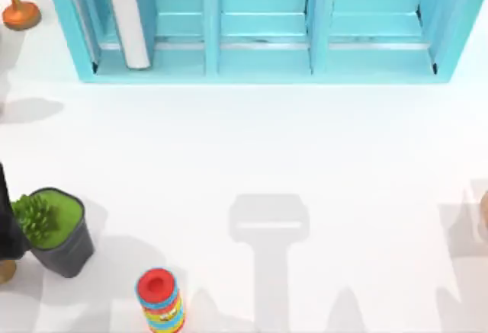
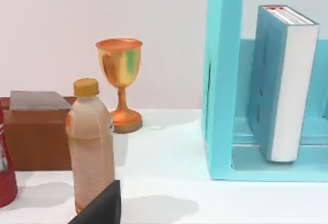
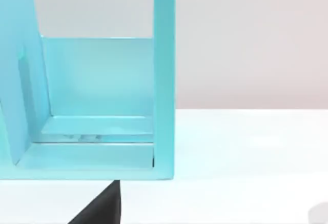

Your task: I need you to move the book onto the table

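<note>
In the shelf unit's [image 1: 263, 24] leftmost compartment the book [image 1: 128, 20] stands upright; jaws' state cannot be told.

Bright even light, soft grey shadows on the table [image 1: 305, 142]

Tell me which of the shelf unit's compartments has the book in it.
The leftmost compartment of the shelf unit, seen from above: the book stands upright there, while the compartments to its right hold nothing.

A dark part of my left arm [image 1: 9, 226] sits at the top view's far left edge, lower half; claw fingers unseen.
</note>
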